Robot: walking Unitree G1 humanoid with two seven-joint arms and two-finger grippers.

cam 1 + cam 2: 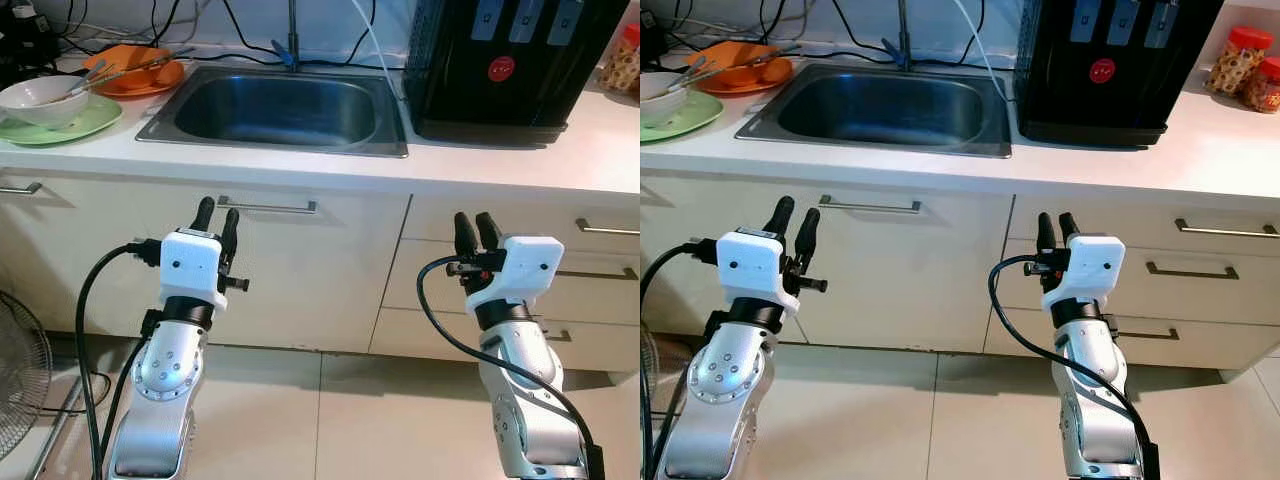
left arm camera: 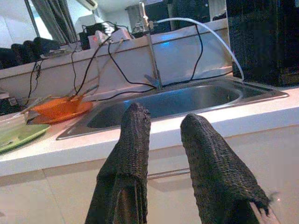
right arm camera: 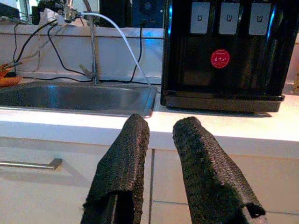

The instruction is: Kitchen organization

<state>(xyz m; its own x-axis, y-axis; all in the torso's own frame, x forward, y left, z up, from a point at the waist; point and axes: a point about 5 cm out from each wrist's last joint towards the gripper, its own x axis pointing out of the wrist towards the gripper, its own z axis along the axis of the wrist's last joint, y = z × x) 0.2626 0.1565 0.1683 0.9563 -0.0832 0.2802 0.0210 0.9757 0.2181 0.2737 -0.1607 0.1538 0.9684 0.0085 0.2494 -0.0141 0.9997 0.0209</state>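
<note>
Steel sink [image 1: 275,110] between stacked dishes [image 1: 60,100] and black dispenser [image 1: 500,65].

So it's a kitchen with a white bench [image 1: 500,150] running the whole width, and a stainless sink [image 1: 275,110] sunk into it, tap [image 1: 293,40] at the far side. Cream cabinet doors [image 1: 300,270] sit below with slim metal bar handles [image 1: 267,206], and a stack of drawers [image 1: 600,270] on the right. The floor [image 1: 330,420] is pale glossy tile with thin grout lines. The far wall [image 1: 330,25] is white, with black cables [image 1: 240,30] draped along it. A floor fan's wire cage [image 1: 20,385] pokes in at the near left. Lighting's bright and even.
</note>
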